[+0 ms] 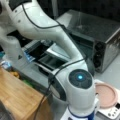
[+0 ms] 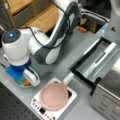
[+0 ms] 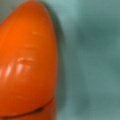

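An orange carrot-like thing [image 3: 26, 62] fills the left half of the wrist view, lying on a teal surface [image 3: 90, 62]. In a front view the gripper [image 2: 25, 80] reaches down into a teal dish [image 2: 15, 82] near the table's front left corner. An orange bit of the carrot [image 2: 27, 83] shows right under the gripper. A white finger shows beside the hand's white and blue body [image 2: 18, 70]. In a front view only the arm's wrist with its blue light [image 1: 80, 78] shows; the gripper lies below the bottom edge.
A pink plate [image 2: 53, 96] [image 1: 106, 95] rests on a white scale-like device [image 2: 72, 100] beside the dish. A toaster oven [image 1: 100, 37] stands with its door [image 2: 100, 60] open. A wooden cabinet [image 2: 37, 15] and a wooden top [image 1: 17, 97] border the grey table [image 2: 60, 70].
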